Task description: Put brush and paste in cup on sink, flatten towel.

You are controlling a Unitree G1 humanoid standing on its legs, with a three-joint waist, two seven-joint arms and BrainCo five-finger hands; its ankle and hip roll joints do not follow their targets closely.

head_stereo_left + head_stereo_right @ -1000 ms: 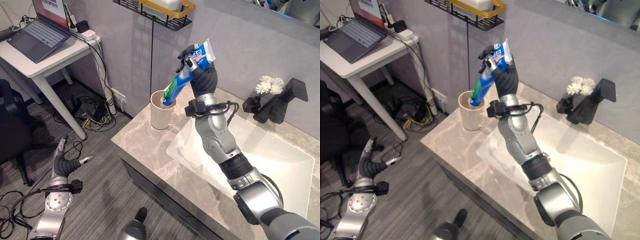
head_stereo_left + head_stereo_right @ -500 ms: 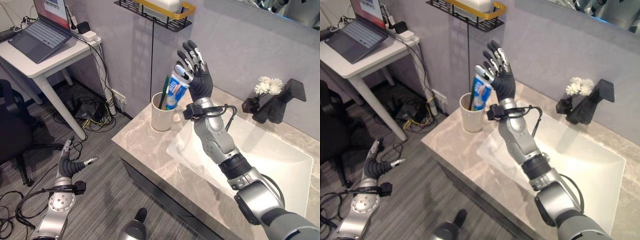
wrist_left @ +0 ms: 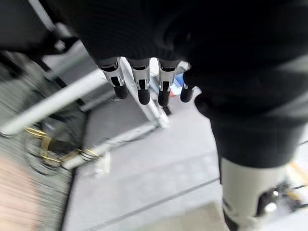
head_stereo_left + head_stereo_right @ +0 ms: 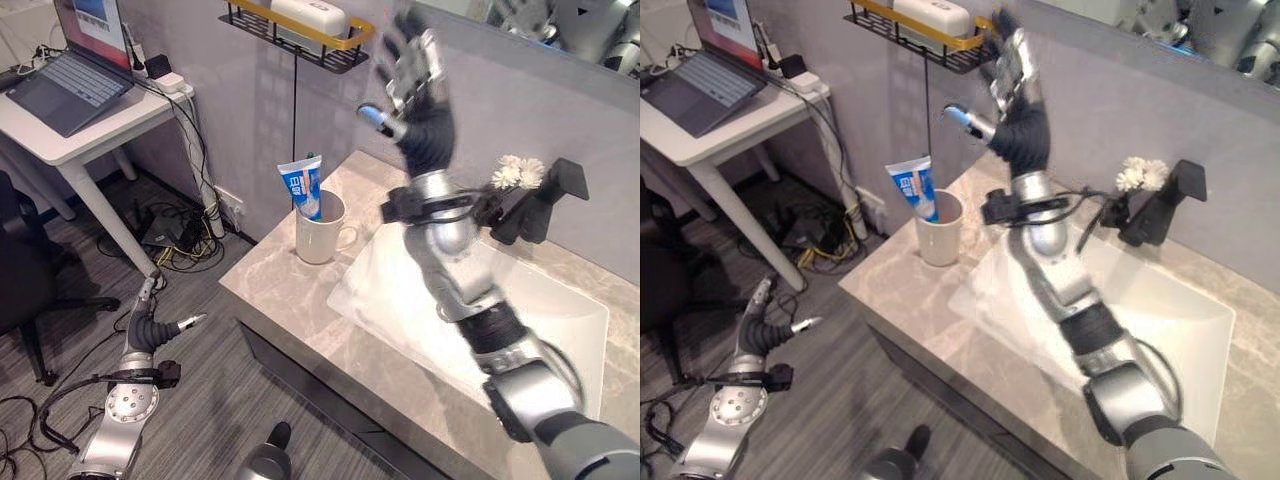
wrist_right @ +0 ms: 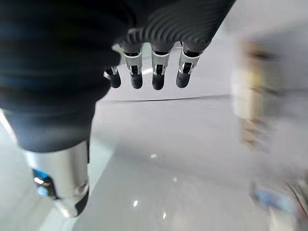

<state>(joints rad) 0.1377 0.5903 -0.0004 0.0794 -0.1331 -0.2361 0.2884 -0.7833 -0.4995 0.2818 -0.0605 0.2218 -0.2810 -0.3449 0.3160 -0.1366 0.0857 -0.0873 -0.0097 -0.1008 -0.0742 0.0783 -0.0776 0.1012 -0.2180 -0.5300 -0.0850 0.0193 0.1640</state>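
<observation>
Left eye view: the paste [image 4: 302, 187] is standing in the cup [image 4: 318, 230] on the table [image 4: 300, 300], so the right hand [image 4: 420, 95] is hovering above the cup, fingers spread, empty. Right eye view: the left hand [image 4: 760, 325] is hanging relaxed, holding nothing, off to the left of the cup, idle.

We see the lower part of the toothpaste tube [image 4: 303, 189] hidden inside the cup [image 4: 318, 238], the raised right hand [image 4: 420, 85] smeared by motion blur, and the laptop [image 4: 70, 70] cut by the picture's edge.
</observation>
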